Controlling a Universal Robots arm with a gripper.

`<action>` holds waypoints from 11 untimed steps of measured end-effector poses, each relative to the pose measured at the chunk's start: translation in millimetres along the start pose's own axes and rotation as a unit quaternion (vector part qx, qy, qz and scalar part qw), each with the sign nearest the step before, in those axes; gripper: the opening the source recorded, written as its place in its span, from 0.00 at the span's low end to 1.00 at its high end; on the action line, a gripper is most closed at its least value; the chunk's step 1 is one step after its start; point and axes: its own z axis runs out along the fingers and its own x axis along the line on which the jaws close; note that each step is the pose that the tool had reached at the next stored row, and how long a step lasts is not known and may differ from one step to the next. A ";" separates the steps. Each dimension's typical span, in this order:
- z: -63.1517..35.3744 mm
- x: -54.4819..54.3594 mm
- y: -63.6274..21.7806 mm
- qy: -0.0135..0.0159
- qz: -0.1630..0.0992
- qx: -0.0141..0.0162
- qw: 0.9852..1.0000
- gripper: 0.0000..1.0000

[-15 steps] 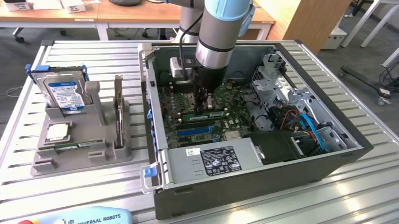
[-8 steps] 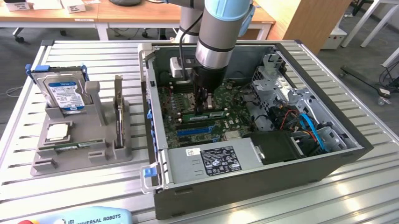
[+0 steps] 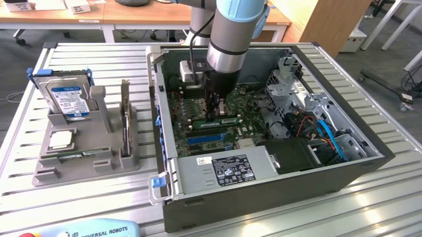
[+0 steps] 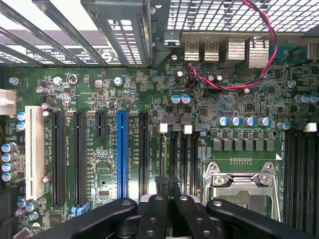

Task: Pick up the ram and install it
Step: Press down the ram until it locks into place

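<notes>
Exterior view: the arm reaches down into the open grey computer case [image 3: 343, 168] standing on the slatted metal surface [image 3: 86, 207]. The black gripper [image 3: 214, 117] sits low over the green motherboard [image 3: 197, 106], its fingers drawn together. Just beside its tip, standing on its long edge among the memory slots, is a long narrow green circuit-board stick with a pale sticker – the ram [image 3: 228, 120]; whether the fingers touch it cannot be told. Well apart from the gripper, outside the case, a grey moulded holder [image 3: 105, 129] carries a silver hard drive with a blue label [image 3: 69, 101], a dark upright expansion card [image 3: 125, 116], a square processor chip [image 3: 61, 139] and a second green memory stick [image 3: 79, 155] lying in its groove.

Wrist view: the gripper [image 4: 166, 182] has its two fingers [image 4: 160, 209] pressed together, tips directly over the dark memory slots [image 4: 180, 162]. To one side runs the long blue expansion slot [image 4: 122, 154] – to the other, the silver processor socket frame [image 4: 242, 180]. A red-and-black wire pair [image 4: 259, 59] loops far beyond the tips.
</notes>
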 end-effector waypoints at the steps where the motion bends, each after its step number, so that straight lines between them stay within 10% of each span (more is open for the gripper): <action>1: 0.0 0.0 0.0 0.000 0.000 0.000 1.000 0.10; 11: 0.3 0.0 0.0 0.000 0.000 0.000 1.000 0.10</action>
